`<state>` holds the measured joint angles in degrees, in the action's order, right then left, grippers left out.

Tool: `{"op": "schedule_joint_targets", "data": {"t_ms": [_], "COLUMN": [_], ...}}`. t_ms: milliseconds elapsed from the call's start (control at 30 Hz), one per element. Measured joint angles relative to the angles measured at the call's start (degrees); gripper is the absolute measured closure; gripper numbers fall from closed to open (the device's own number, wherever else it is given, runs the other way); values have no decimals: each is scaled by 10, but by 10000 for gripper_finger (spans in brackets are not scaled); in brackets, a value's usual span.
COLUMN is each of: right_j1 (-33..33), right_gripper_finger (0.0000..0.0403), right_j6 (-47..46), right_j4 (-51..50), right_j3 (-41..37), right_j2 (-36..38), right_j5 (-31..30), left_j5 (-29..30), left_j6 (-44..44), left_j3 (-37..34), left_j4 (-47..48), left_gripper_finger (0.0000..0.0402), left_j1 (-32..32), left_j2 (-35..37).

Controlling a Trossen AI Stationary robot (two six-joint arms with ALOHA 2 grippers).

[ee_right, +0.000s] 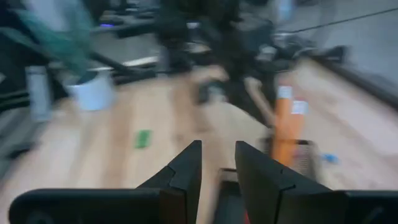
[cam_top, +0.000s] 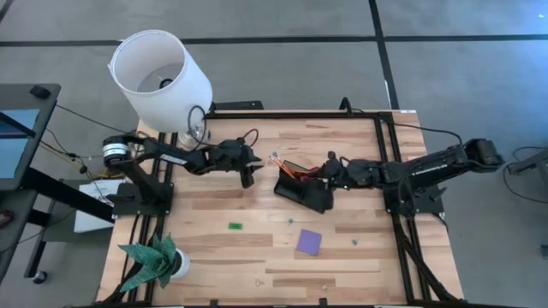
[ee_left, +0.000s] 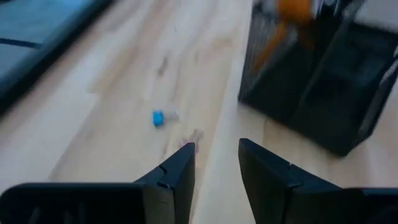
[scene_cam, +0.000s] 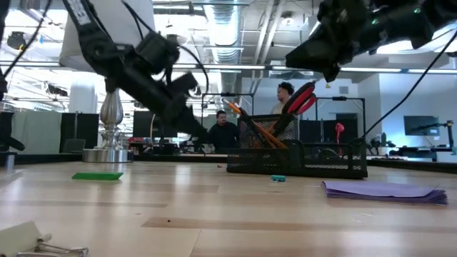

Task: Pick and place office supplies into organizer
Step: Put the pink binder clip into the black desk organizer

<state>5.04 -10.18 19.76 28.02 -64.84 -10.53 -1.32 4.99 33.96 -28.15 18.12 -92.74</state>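
Left gripper (cam_top: 248, 175) hangs released and empty above the surface (cam_top: 257, 257), beside the organizer (cam_top: 301, 190); right gripper (cam_top: 329, 168) hovers over the organizer's back section, fingers parted, holding nothing; scissors (scene_cam: 301, 98) and pencils (scene_cam: 251, 127) stand inside; note pad (cam_top: 309, 241), green piece (cam_top: 235, 226) and a small blue item (ee_left: 158, 117) lie loose on the surface. Risk: both arms crowd the organizer; a careless descent could knock or tip it.

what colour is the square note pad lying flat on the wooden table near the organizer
Purple; the square paper note pad shows best in the high view.
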Motion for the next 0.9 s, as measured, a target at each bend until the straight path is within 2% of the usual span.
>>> {"op": "schedule_joint_targets", "data": {"t_ms": [133,300,533,800,900], "right_j1": [27,66,91,101,107], "right_gripper_finger": [310,310,310,310,310], "right_j6": [-9,-8,-9,-36,-48], "right_j4": [-21,-25,-29,-62,-60], "right_j3": [16,20,21,21,20], "right_j2": [34,75,87,82,82], "right_j5": [59,61,60,60,60], "left_j5": [0,3,1,1,-9], "left_j6": [37,91,95,103,63], "left_j3": [14,59,117,127,127], "left_j4": [-7,-8,-6,2,11], "left_gripper_finger": [266,227,176,168,168], "left_j1": [7,12,12,17,25], "left_j2": [-60,-114,-171,-196,-197]}}
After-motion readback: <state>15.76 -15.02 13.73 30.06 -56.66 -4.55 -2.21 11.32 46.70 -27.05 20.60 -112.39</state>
